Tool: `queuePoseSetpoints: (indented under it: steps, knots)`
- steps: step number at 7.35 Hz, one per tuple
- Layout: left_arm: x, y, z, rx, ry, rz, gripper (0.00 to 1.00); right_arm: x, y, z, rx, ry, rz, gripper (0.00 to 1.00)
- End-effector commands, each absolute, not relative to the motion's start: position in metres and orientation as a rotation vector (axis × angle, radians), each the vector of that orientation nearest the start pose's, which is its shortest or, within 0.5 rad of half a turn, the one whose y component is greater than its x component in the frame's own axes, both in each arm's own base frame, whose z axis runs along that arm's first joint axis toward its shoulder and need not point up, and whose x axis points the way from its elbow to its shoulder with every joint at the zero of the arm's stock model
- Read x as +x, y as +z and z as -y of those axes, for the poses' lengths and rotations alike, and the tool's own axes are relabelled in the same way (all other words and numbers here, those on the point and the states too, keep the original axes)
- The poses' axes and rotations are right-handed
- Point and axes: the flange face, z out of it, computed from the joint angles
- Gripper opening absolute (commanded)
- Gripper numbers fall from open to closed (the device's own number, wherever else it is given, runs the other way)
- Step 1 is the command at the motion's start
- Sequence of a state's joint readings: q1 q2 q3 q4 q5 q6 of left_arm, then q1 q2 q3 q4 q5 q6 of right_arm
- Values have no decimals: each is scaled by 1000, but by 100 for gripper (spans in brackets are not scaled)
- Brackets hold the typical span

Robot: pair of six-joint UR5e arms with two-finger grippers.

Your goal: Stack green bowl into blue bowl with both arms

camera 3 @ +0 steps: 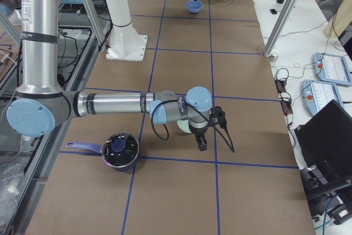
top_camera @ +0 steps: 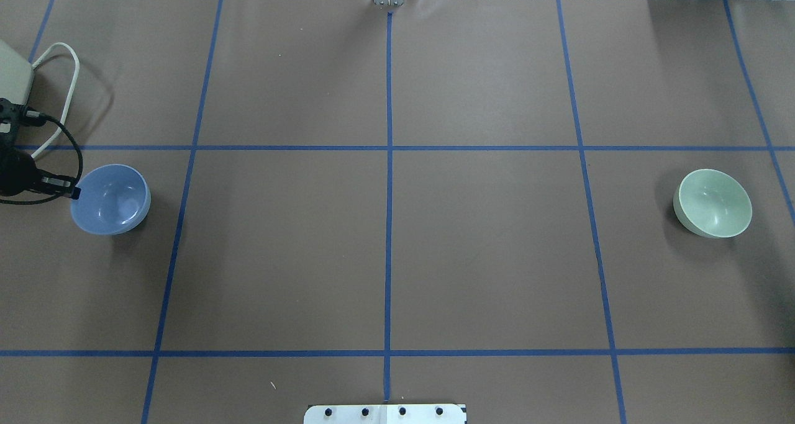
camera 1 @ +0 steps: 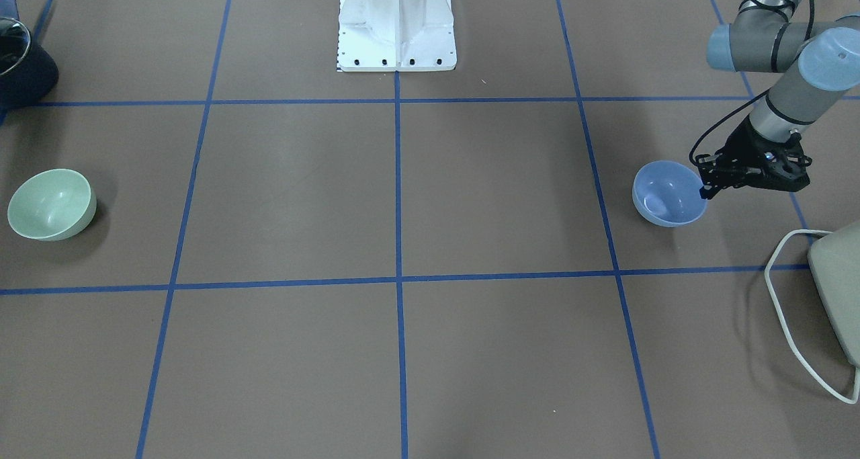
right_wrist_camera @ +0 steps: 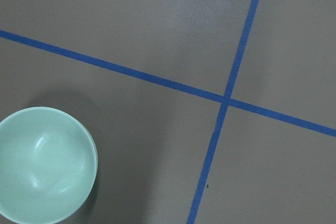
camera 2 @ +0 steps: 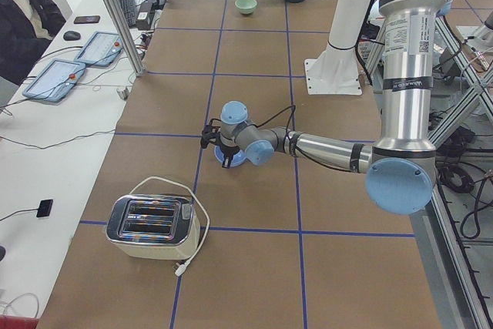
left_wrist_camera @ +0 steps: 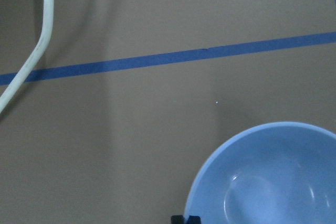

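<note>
The left gripper [camera 1: 707, 189] sits at the rim of the blue bowl [camera 1: 665, 197], closed on it; the right gripper [camera 3: 202, 142] hangs near the green bowl [camera 1: 50, 203], jaw gap unreadable; the bowls stand well apart; likely light, rigid, slippery, so pinch the rim.

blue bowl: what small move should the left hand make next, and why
Probably lift the left hand with the blue bowl: its tips are already closed on that rim, and the green bowl lies far away.
</note>
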State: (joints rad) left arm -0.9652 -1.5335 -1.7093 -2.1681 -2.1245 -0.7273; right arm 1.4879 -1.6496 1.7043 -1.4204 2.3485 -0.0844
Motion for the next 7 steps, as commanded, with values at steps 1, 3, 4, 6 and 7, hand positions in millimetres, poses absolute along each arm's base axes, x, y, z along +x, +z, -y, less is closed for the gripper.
queuePoseSetpoints:
  steps: [1, 3, 4, 6, 7]
  knots:
    - [224, 522, 456, 189, 104, -909, 0, 24, 614, 474, 196, -240, 777, 100]
    - [245, 455, 487, 147, 3, -932, 0, 24, 613, 474, 196, -239, 777, 100]
    - [264, 400, 515, 121, -37, -905, 0, 24, 613, 474, 196, -239, 777, 100]
    - [330, 312, 523, 75, -70, -877, 0, 24, 614, 473, 195, -237, 778, 100]
    - [380, 281, 506, 54, -100, -871, 0, 24, 614, 473, 195, -237, 778, 100]
